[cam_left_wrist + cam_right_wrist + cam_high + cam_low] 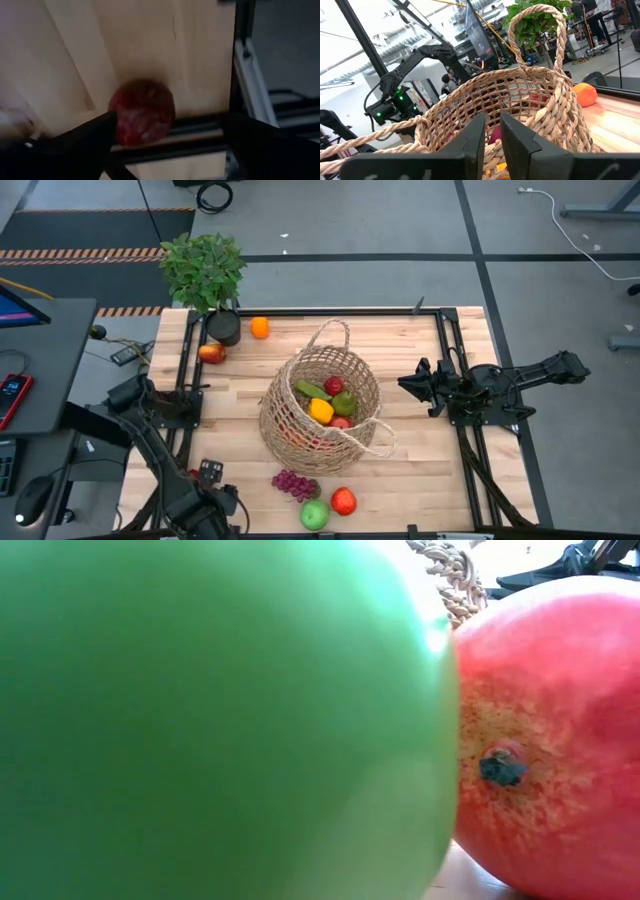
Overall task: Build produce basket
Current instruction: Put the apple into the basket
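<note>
The wicker basket [320, 408] stands mid-table and holds a cucumber, a yellow pepper [321, 411] and red and green fruit. Loose produce lies on the wood: an orange [260, 327], a red apple [211, 352] by the left rail, grapes [295, 484], a green apple [314, 515] and a red fruit [344, 501]. My left gripper [192, 402] points down, open, at the near left above another red fruit, which shows between its spread fingers [170, 120] without touching them. My right gripper [405, 385] is slightly open and level, right of the basket [520, 110].
A potted plant [205, 275] stands at the far left corner. Black frame rails [185, 360] run along the table's left and right sides. The green apple [200, 720] and red fruit [560, 730] fill the low view at the near edge.
</note>
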